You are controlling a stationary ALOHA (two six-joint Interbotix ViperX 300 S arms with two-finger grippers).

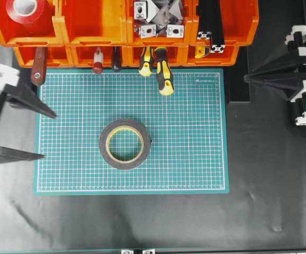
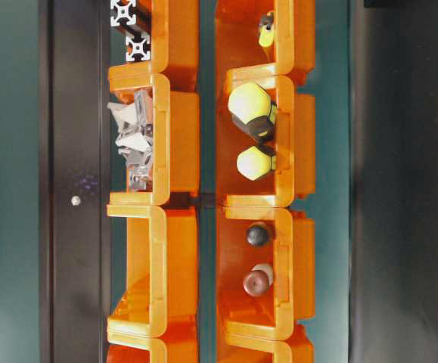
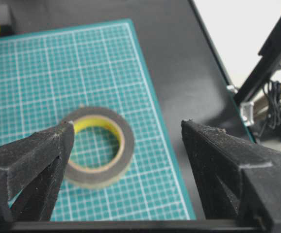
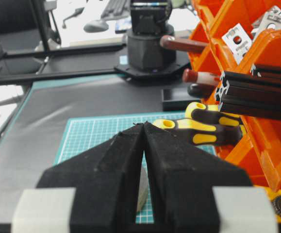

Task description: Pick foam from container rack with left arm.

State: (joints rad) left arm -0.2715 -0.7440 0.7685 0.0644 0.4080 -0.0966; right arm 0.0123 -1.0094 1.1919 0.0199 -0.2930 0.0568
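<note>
**Foam roll flat on the green mat, both grippers empty**

The work surface is a black, slightly wrinkled table cover (image 1: 269,174). On it lies a green cutting mat (image 1: 195,159) with a fine white grid. Beyond the table, the right wrist view shows a bright room with a dark office chair and the round black base of the other arm.

The foam (image 1: 125,143) lies flat near the middle of the mat, well apart from the container rack (image 1: 89,24). It is a matte black ring with a yellowish-cream inner liner, and the grid shows through its hole.

The rack is of glossy orange plastic, two rows of bins along the far edge of the mat. One bin holds a red tape roll (image 1: 28,11) with a white core, another holds metal brackets (image 1: 158,18), another black aluminium profiles (image 1: 211,26). Yellow-and-black tool handles (image 1: 163,71) stick out over the mat.

The left gripper (image 1: 49,135) stands at the left edge of the mat with its long, pointed, rough black fingers spread wide and nothing between them. The right gripper (image 1: 246,78) rests at the right side, its fingers pressed together and holding nothing.
</note>
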